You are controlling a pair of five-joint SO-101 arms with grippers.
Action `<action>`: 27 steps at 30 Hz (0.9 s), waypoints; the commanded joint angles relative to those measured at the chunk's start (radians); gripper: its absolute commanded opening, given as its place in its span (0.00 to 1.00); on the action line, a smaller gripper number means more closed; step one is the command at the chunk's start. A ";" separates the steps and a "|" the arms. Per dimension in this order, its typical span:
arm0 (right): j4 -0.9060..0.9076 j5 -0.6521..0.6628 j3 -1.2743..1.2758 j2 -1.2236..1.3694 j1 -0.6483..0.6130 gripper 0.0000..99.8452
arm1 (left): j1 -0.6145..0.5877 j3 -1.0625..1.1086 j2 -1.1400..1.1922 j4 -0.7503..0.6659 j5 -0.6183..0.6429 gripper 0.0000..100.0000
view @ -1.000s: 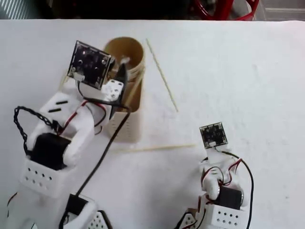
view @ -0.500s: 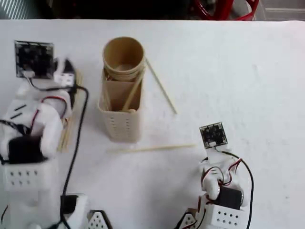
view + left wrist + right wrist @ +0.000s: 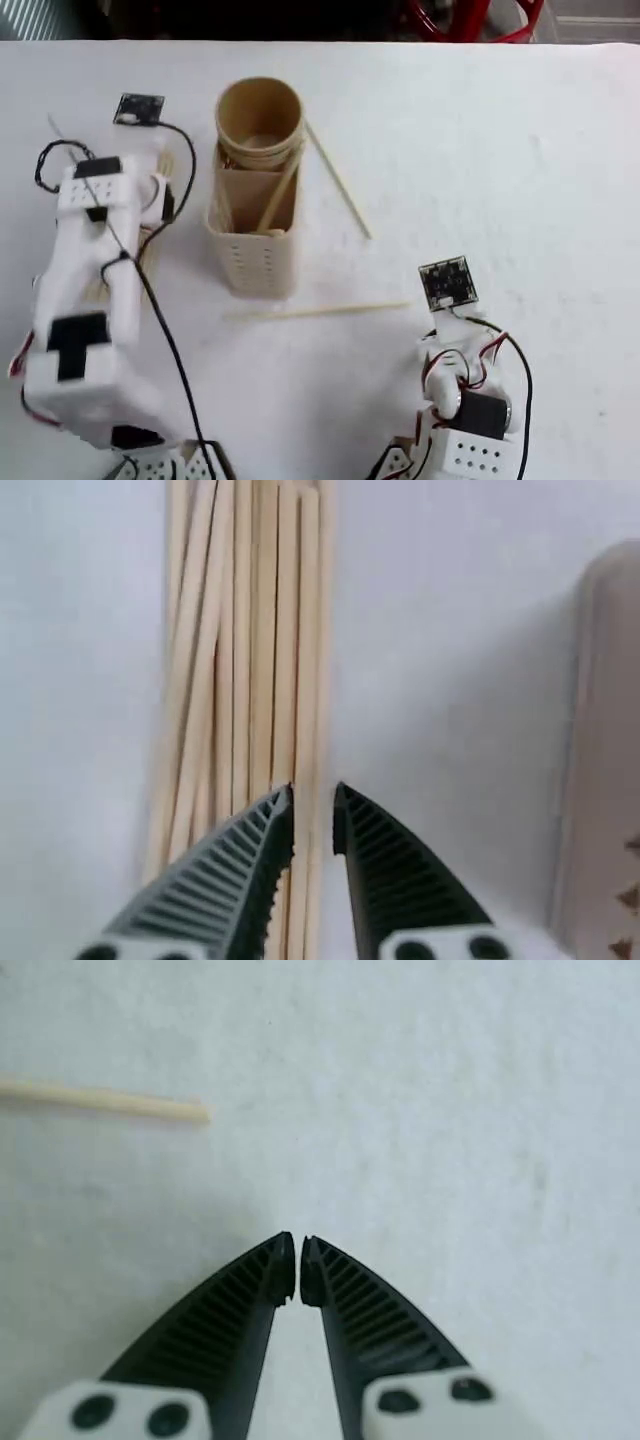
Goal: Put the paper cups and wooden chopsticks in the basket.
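The paper cups [image 3: 259, 115] stand stacked in the basket [image 3: 252, 265] with one chopstick [image 3: 281, 188]. On the white table [image 3: 520, 150], a chopstick bundle [image 3: 250, 630] lies beside the basket under the slightly parted left gripper [image 3: 312, 802]. A loose chopstick [image 3: 338, 165] lies on the basket's other side, and the right gripper [image 3: 298, 1252] is clenched empty.

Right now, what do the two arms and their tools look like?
Both arms are blocky white plastic: the left arm carries black motor blocks and a loose black cable, the right arm red and black wires. The left tool and right tool are black, tapered and ribbed, on white bases with dark round holes.
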 commanded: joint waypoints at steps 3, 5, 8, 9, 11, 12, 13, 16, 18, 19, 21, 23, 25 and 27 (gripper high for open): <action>0.002 0.009 0.009 -0.007 0.010 0.02 | -0.007 -0.183 0.177 0.028 -0.018 0.08; 0.002 0.009 0.009 -0.007 0.010 0.02 | -0.007 -0.199 0.200 0.028 -0.029 0.08; 0.002 0.009 0.009 -0.007 0.010 0.02 | -0.016 -0.210 0.211 0.023 -0.028 0.08; 0.002 0.009 0.009 -0.007 0.010 0.02 | -0.018 -0.207 0.213 0.021 -0.028 0.08; 0.002 0.009 0.009 -0.007 0.010 0.02 | -0.016 -0.203 0.222 0.021 -0.025 0.08; 0.002 0.009 0.009 -0.007 0.010 0.02 | -0.018 -0.207 0.232 0.021 -0.025 0.08; 0.002 0.009 0.009 -0.007 0.010 0.02 | -0.018 -0.210 0.246 0.021 -0.023 0.08; 0.002 0.009 0.009 -0.007 0.010 0.02 | -0.018 -0.232 0.272 0.032 -0.021 0.09; 0.002 0.009 0.009 -0.007 0.010 0.02 | -0.019 -0.267 0.292 0.068 -0.021 0.09; 0.002 0.009 0.009 -0.007 0.010 0.02 | -0.019 -0.279 0.302 0.083 -0.021 0.09; 0.002 0.009 0.009 -0.007 0.010 0.02 | -0.019 -0.308 0.326 0.117 -0.021 0.09; 0.002 0.009 0.009 -0.007 0.010 0.02 | -0.019 -0.348 0.352 0.158 -0.021 0.09; 0.002 0.009 0.009 -0.007 0.010 0.02 | -0.018 -0.390 0.381 0.206 -0.023 0.09; 0.002 0.009 0.009 -0.007 0.010 0.02 | -0.013 -0.431 0.414 0.252 -0.023 0.10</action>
